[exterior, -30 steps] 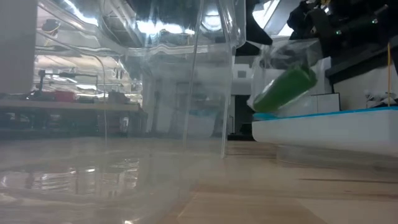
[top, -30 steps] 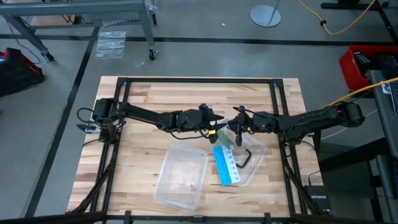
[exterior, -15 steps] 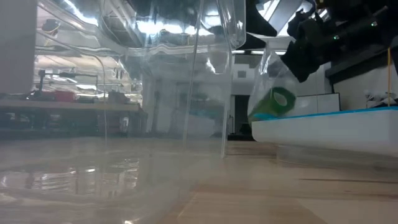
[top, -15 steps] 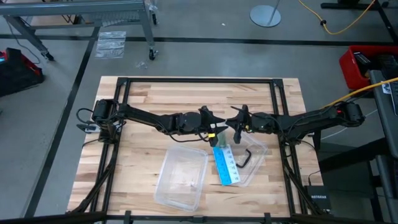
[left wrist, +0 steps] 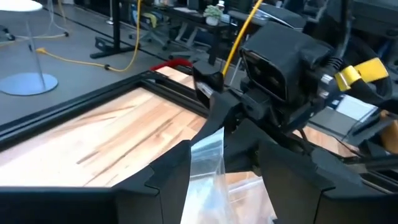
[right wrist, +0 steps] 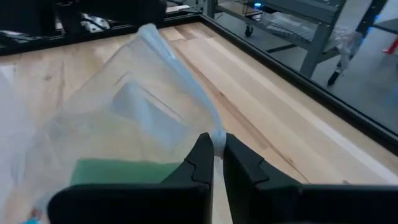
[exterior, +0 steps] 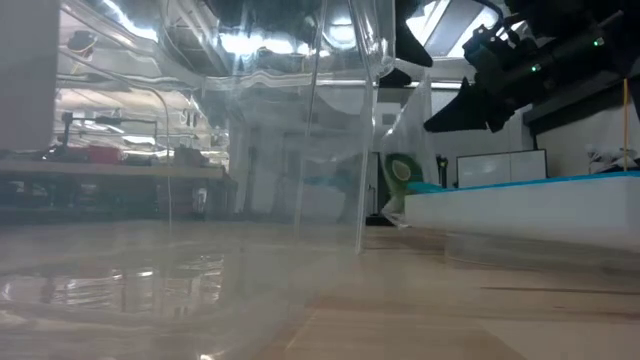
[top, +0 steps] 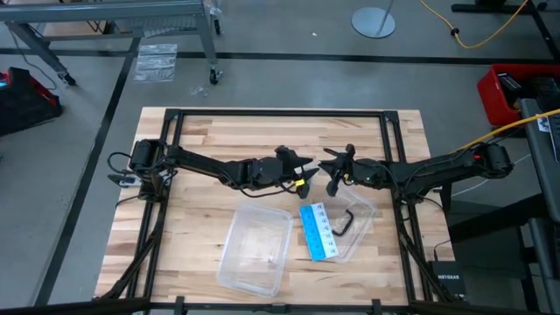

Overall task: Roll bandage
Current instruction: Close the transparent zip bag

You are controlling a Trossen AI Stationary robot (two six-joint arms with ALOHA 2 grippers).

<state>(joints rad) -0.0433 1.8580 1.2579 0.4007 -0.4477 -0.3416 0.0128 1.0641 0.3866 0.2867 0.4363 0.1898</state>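
Your left gripper (top: 304, 184), mid-table, straddles one edge of the clear plastic wrapper (right wrist: 134, 118), fingers part open around the film. Inside it the bandage (right wrist: 121, 171) hangs as a green roll, low over the blue-and-white card (top: 318, 230) near the middle of the table. Your right gripper (right wrist: 213, 158) clamps the opposite edge. You're unwrapping, I'd judge; next, pull the edges apart so the bandage drops free.

Two slim black jointed arms, the left arm (top: 210, 164) and the right arm (top: 437, 168), each end in blocky dark fingers (left wrist: 168, 180); yellow tape (left wrist: 362, 69) marks one wrist, and black cables trail from both bases
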